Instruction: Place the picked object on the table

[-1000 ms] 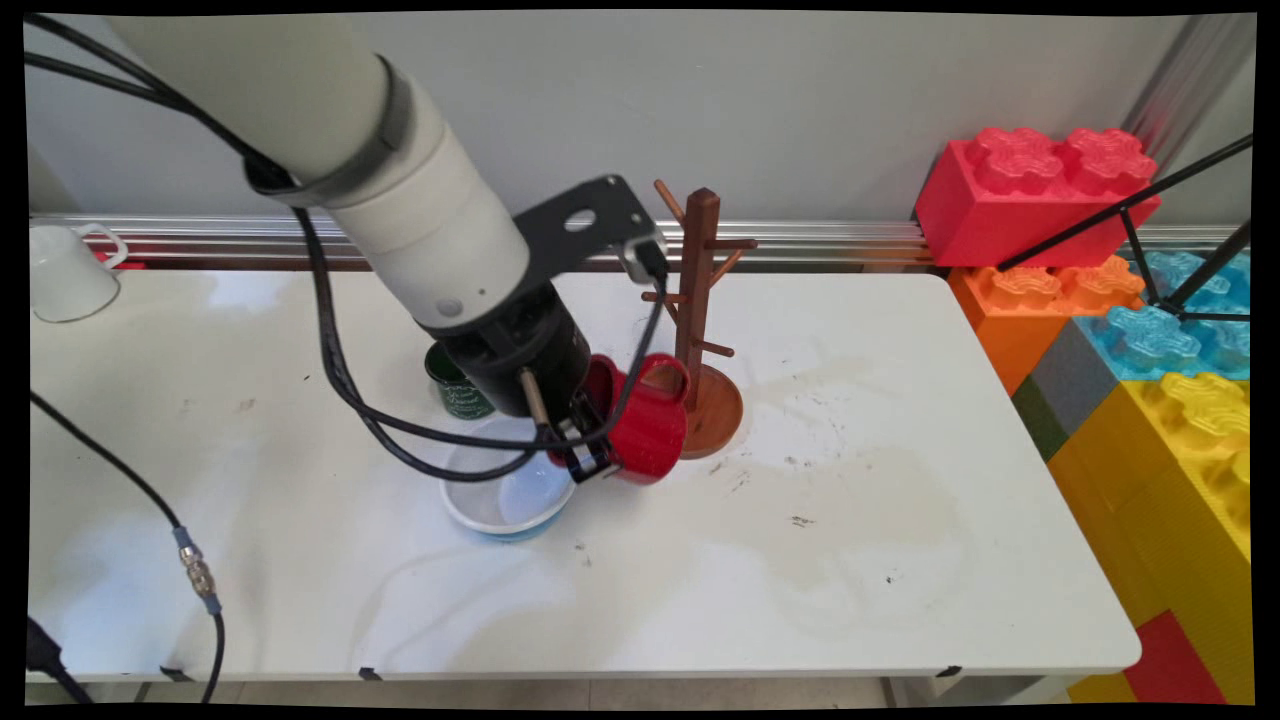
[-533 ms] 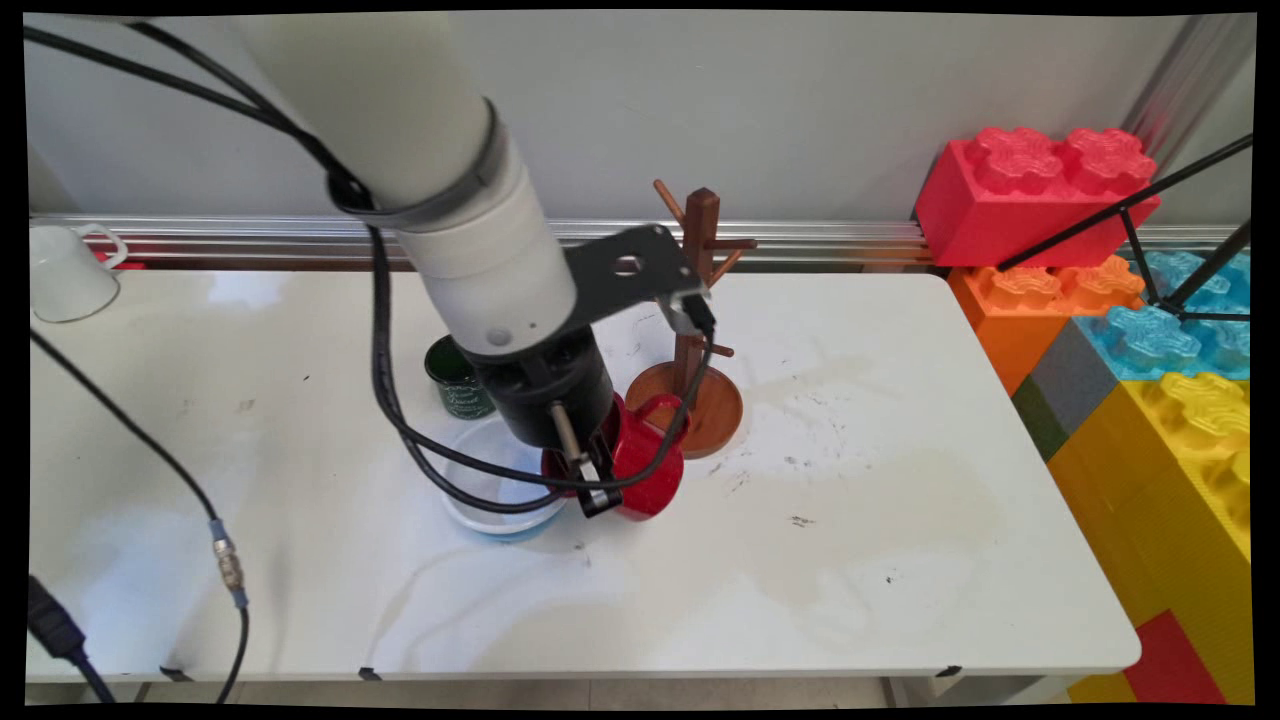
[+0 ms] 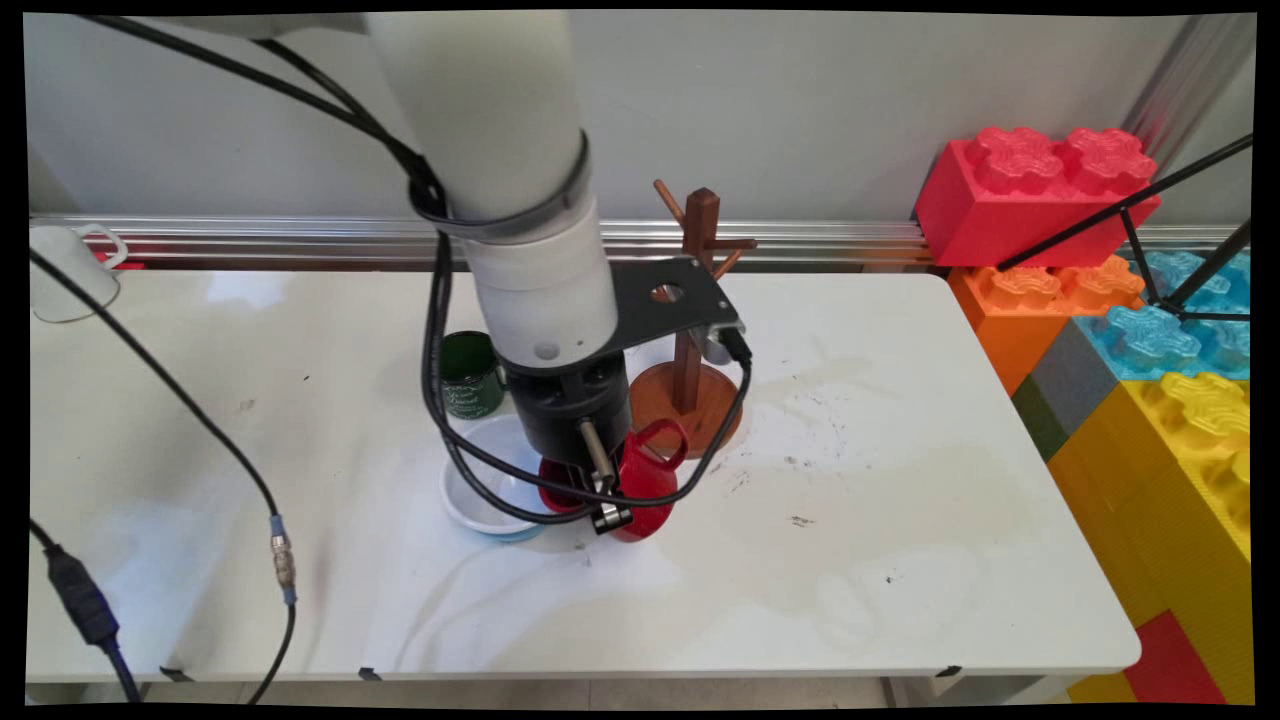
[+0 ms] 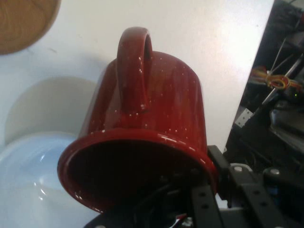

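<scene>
My gripper (image 3: 603, 503) is shut on the rim of a red speckled mug (image 3: 648, 488), one finger inside the mouth and one outside. The mug hangs tilted, low over the table, handle toward the wooden mug tree (image 3: 697, 300). In the hand view the red mug (image 4: 152, 118) fills the middle with its handle on top, and my gripper (image 4: 198, 191) clamps its rim at the lower right. A white bowl with a blue outside (image 3: 482, 492) sits just left of the mug, also seen as the bowl (image 4: 28, 185) in the hand view. Whether the mug touches the table I cannot tell.
A dark green cup (image 3: 470, 372) stands behind the bowl. The mug tree's round base (image 3: 700, 398) lies right behind the mug. A white mug (image 3: 60, 272) is at the far left back. Big toy blocks (image 3: 1160, 400) line the table's right side. Black cables (image 3: 280, 560) hang left.
The arm has swung rightward and more upright. The red mug, still gripped, has come down and toward the table's near side, away from the mug tree, beside the bowl.
</scene>
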`<state>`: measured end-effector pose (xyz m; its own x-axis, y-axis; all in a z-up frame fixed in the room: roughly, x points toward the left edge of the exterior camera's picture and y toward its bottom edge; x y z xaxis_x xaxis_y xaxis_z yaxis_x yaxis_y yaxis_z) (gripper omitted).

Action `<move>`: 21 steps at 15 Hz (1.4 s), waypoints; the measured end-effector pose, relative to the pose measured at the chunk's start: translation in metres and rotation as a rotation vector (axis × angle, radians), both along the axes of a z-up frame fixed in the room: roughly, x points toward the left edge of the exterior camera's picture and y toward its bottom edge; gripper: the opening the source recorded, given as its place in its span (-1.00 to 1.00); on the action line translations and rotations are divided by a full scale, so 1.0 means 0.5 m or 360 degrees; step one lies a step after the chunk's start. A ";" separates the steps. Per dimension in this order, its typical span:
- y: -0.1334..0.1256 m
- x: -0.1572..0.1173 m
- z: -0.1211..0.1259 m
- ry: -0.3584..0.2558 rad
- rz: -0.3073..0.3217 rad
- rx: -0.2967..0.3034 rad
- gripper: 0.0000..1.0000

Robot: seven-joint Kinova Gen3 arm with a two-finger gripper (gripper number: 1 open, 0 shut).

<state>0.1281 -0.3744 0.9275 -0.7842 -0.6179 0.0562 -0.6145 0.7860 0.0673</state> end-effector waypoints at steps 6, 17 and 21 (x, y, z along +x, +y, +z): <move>-0.035 -0.038 -0.035 -0.0070 0.0091 0.0067 -1.00; -0.096 -0.110 -0.098 -0.0148 0.0207 0.0134 -1.00; -0.103 -0.122 -0.121 -0.0182 0.0257 0.0179 -1.00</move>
<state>0.0669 -0.4257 0.8671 -0.6720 -0.7333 -0.1036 -0.7404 0.6684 0.0716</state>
